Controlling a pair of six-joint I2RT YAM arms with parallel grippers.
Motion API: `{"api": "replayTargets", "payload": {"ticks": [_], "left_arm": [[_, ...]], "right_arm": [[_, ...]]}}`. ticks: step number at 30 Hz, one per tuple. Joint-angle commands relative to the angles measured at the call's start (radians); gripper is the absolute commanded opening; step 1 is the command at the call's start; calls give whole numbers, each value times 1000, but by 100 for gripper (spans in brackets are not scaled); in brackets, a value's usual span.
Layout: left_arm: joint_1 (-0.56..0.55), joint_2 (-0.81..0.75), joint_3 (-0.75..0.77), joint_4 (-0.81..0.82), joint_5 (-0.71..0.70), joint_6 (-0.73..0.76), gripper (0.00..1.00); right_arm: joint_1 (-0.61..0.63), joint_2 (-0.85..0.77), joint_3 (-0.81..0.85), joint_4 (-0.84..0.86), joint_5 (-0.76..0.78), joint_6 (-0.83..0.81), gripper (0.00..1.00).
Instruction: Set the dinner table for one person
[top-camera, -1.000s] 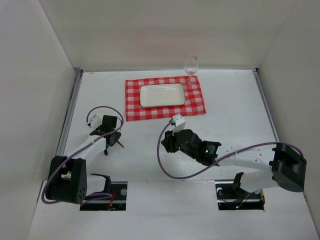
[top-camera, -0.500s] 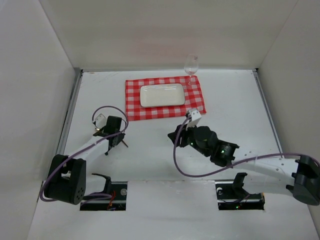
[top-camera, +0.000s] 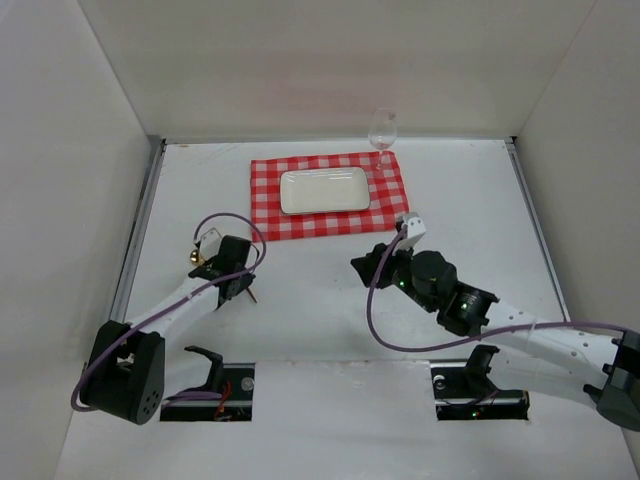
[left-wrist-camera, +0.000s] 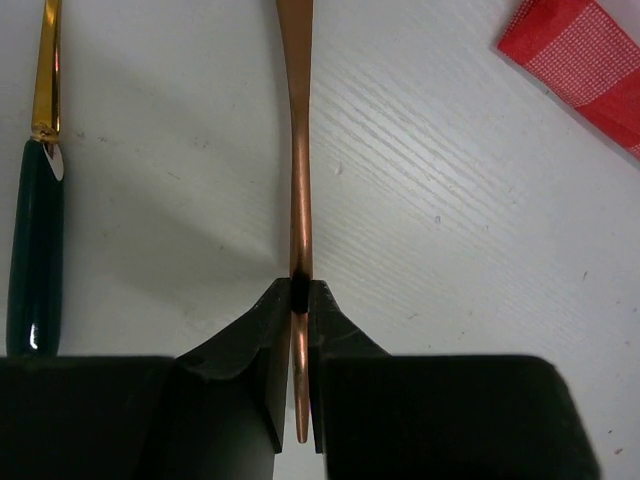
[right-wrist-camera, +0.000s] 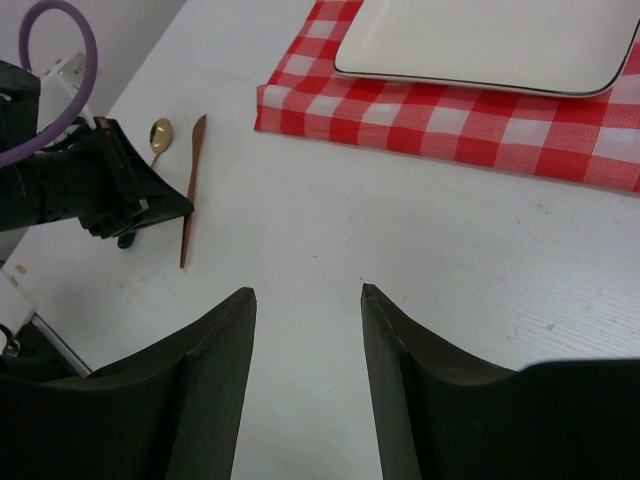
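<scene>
— Where is the dinner table (top-camera: 480, 200) in all this?

— It lies under everything: the white top runs from the arm bases to the far wall. A red-and-white checked cloth (top-camera: 262, 205) lies on its far half, with a white rectangular plate (top-camera: 324, 190) on the cloth. A wine glass (top-camera: 382, 128) stands upright at the cloth's far right corner.

— And the left gripper (left-wrist-camera: 300, 295)?

— Its fingers are clamped on the handle of a copper-coloured knife (left-wrist-camera: 298, 150), on the left part of the table. The blade points away, to the left of the cloth.

— Is the knife off the surface?

— Hard to say. From the right wrist it looks flat on the table, but I cannot tell whether it is lifted a little.

— Anything beside it?

— A spoon (right-wrist-camera: 160, 130) with a gold bowl and a dark green handle lies just to its left, roughly parallel and not touching it.

— The right gripper (right-wrist-camera: 307, 295)?

— Its fingers stand apart with nothing between them, over bare table near the cloth's near right corner.
</scene>
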Motion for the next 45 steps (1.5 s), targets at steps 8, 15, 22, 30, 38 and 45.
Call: {"api": "replayTargets", "payload": {"ticks": [8, 15, 22, 30, 38, 45], "left_arm": [[-67, -55, 29, -61, -57, 16, 0], [-182, -107, 115, -133, -130, 7, 0], [-340, 4, 300, -112, -124, -20, 0], [-462, 348, 651, 42, -54, -5, 0], [-460, 756, 1070, 74, 43, -34, 0], [-439, 989, 1358, 22, 112, -48, 0]], "right_arm": [[-12, -26, -4, 34, -19, 19, 53], [-38, -29, -14, 42, -13, 34, 53], [-150, -78, -30, -21, -1, 115, 53], [-323, -190, -116, -134, 76, 238, 48], [-427, -294, -184, -214, 75, 273, 33], [-433, -340, -202, -217, 75, 279, 36]]}}
